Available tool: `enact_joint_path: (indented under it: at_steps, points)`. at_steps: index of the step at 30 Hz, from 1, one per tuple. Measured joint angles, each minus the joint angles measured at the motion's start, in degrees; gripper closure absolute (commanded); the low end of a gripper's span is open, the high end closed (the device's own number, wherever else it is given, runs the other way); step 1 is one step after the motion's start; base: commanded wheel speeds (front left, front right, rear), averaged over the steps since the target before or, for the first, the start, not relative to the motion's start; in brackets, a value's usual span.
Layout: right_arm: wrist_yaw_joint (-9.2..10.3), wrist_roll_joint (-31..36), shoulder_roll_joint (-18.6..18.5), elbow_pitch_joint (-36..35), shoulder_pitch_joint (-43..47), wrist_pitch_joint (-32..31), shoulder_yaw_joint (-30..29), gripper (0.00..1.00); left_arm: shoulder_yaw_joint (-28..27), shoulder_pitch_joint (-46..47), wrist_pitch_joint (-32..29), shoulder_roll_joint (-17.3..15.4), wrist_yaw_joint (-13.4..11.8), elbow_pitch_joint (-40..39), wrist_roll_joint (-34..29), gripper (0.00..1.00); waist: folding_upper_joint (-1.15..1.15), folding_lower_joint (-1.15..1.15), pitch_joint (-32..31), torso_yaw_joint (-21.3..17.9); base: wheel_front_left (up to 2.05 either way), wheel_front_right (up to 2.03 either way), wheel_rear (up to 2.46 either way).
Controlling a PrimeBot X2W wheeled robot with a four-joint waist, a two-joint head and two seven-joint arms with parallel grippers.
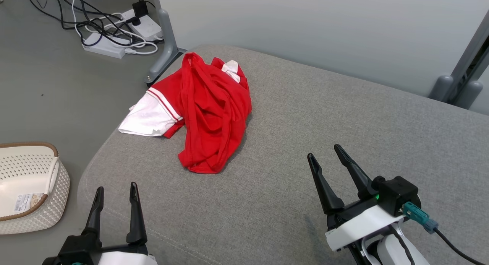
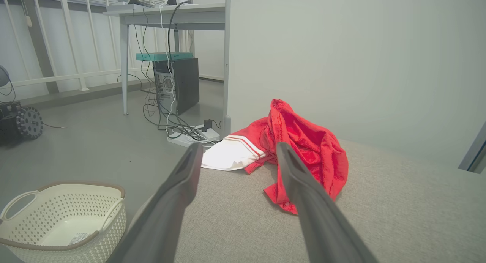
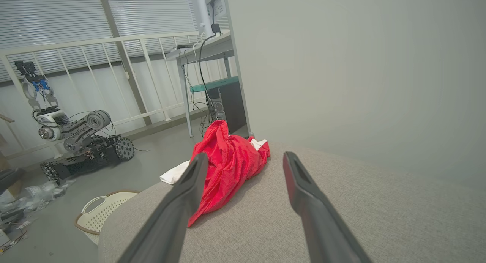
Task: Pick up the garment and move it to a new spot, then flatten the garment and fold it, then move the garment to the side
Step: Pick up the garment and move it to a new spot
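Two grippers are hovering over a grey fabric-covered cushion [image 1: 305, 123], and both are showing their dark fingers spread wide, holding nothing. In the head view, the left gripper [image 1: 117, 186] is sitting at the lower left, above the cushion's near left corner, with its fingers pointing straight up the picture. The right gripper [image 1: 323, 150] is sitting at the lower right, with its fingers leaning up and to the left. The garment [image 1: 214, 116] is lying in a crumpled heap on the far left part of the cushion, well apart from both grippers. It is bright red, with a white section [image 1: 147, 117] edged in thin red and white stripes, and that white section is hanging over the cushion's left edge. On the grey floor to the left, a white perforated basket [image 1: 57, 204] with a brown rim is standing beside the cushion. A paper label [image 1: 26, 202] is sticking to the inside of the basket; its print is too small to read. Beyond the garment, white power strips [image 1: 114, 43] are lying on the floor under a tangle of black and white cables. The left wrist view is showing a black computer tower [image 2: 180, 84] under a desk [image 2: 171, 14]. The right wrist view is showing a wheeled robot [image 3: 83, 141] parked by a white railing.
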State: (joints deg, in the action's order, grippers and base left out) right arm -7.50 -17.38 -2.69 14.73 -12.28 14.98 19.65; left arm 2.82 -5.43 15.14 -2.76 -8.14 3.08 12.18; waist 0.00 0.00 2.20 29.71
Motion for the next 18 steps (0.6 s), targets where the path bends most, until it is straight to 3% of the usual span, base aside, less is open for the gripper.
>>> enact_joint_path:
  at_steps: [7,18]
  points:
    - [0.0,0.8,0.0,-0.7,0.5,0.0,-1.6,0.0,0.2,1.0,0.0,0.0,0.7,1.1,-0.3,0.0,0.0,0.0,1.3,-0.1,0.0,0.0,0.0]
    - [0.0,7.0,0.1,-3.9,-1.1,0.0,-6.7,0.0,-4.0,9.5,0.0,-0.1,7.3,4.3,-0.3,0.0,0.0,0.0,7.4,-1.4,0.0,0.0,0.0]
